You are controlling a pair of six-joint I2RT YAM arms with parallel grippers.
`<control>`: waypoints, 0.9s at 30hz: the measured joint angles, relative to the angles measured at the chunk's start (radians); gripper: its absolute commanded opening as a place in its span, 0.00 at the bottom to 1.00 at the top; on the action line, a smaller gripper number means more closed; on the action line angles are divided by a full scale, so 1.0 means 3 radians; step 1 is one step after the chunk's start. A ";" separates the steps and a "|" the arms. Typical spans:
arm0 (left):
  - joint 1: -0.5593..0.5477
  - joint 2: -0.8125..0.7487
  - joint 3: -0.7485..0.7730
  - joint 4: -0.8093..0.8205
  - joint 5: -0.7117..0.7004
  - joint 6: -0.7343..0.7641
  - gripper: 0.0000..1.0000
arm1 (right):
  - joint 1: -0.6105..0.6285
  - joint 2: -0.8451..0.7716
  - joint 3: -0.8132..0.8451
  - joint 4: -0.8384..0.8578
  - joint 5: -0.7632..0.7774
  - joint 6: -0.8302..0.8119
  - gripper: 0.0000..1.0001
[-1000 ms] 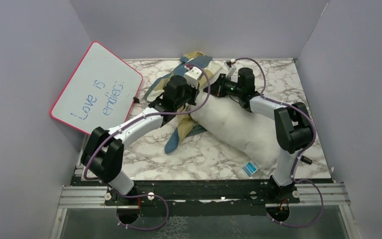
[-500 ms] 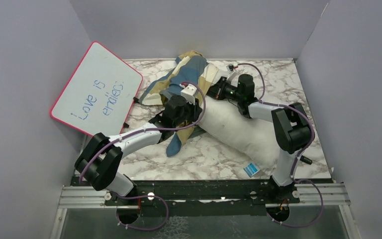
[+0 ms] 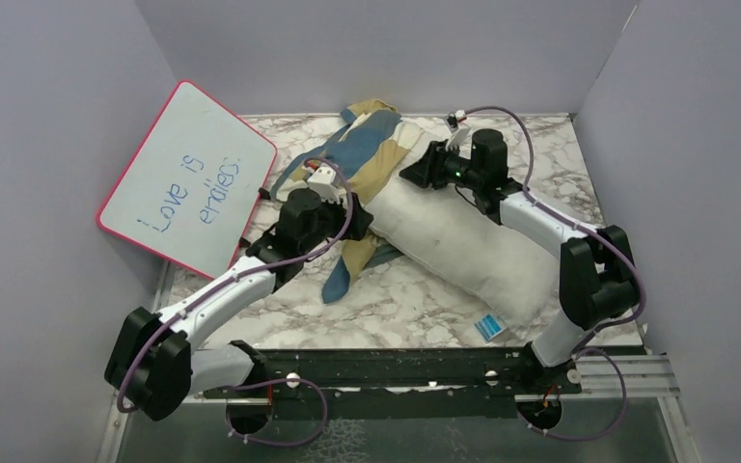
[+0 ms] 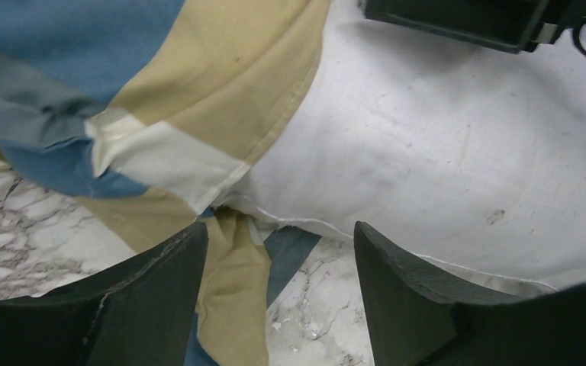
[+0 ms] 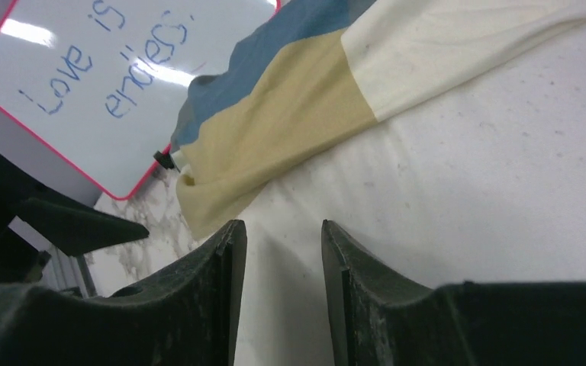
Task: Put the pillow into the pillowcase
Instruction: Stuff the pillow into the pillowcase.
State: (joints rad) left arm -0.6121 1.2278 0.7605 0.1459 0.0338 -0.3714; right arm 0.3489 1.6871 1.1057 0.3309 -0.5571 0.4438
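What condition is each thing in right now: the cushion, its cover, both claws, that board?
pillow: lying slantwise, far end under the pillowcase, rest bare.
pillowcase: crumpled, draped over the pillow's far end.
left gripper: open, empty.
right gripper: open, empty, over the pillow.
whiteboard: tilted, written on.

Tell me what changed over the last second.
The left gripper and right gripper opened, letting go of the pillowcase, now draped over the far end of the pillow. The left gripper drew back toward the near left; the right gripper barely shifted. Pillow and whiteboard stayed put.
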 measured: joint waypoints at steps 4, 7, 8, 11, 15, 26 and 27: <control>0.0132 -0.0271 -0.0225 -0.0083 0.0075 -0.0113 0.75 | -0.0006 -0.0206 0.0027 -0.0430 0.0036 -0.0289 0.55; 0.0161 -0.0357 -0.0384 -0.0088 0.0137 -0.0163 0.76 | 0.0008 -0.0360 0.0027 -0.0701 0.0067 -0.0481 0.62; 0.0167 -0.0376 -0.0454 -0.0081 0.0155 -0.0187 0.76 | 0.0020 -0.0409 0.0027 -0.0776 0.0099 -0.0546 0.65; 0.0172 -0.0397 -0.0635 -0.0064 0.0177 -0.0254 0.76 | 0.0136 -0.0544 0.0032 -0.1010 0.0285 -0.0792 0.72; 0.0182 -0.0411 -0.0871 -0.0037 0.0186 -0.0342 0.76 | 0.0525 -0.0636 0.0053 -0.1260 0.0621 -0.1235 0.83; 0.0183 -0.0251 -0.1091 0.0426 0.0243 -0.0511 0.75 | 0.1208 -0.0660 -0.0121 -0.1306 0.1609 -0.2591 1.00; 0.0183 -0.0219 -0.1091 0.0462 0.0251 -0.0520 0.74 | 0.1239 -0.0642 -0.0150 -0.1273 0.1713 -0.2701 1.00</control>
State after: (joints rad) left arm -0.5571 1.1622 0.4332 0.2844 0.1089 -0.5274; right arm 0.7204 1.4944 1.0607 -0.0509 -0.0433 -0.3664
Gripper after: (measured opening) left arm 0.760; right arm 0.994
